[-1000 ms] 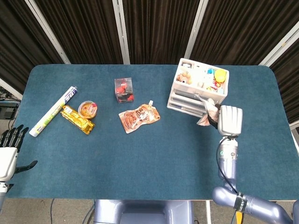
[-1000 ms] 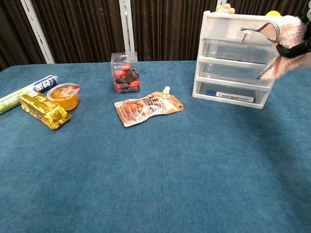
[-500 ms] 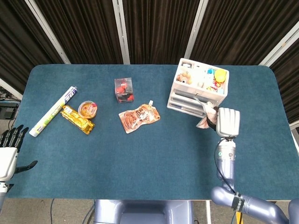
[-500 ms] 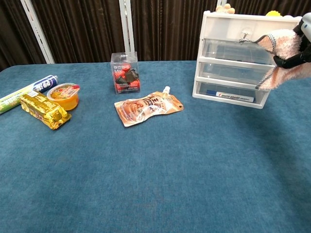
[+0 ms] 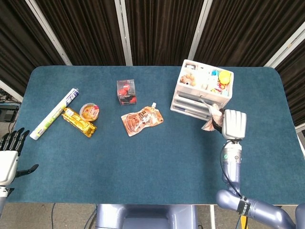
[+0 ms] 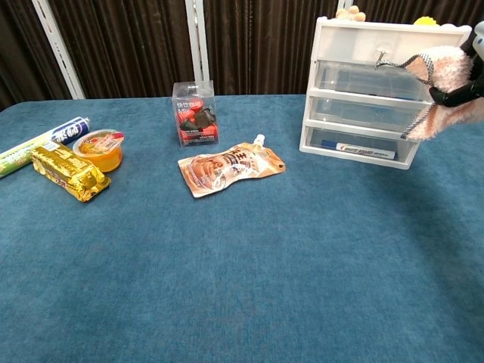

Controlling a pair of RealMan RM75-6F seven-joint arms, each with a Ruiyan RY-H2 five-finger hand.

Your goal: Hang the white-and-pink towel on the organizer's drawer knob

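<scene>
Chest view: pouch (image 6: 231, 168), clear box (image 6: 195, 113) left of organizer (image 6: 378, 91).

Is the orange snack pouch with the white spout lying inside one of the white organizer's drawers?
No, the orange snack pouch lies flat on the blue table, left of the white organizer.

fluffy cloth towel (image 6: 448, 83), glossy plastic organizer (image 6: 355, 106)
</scene>
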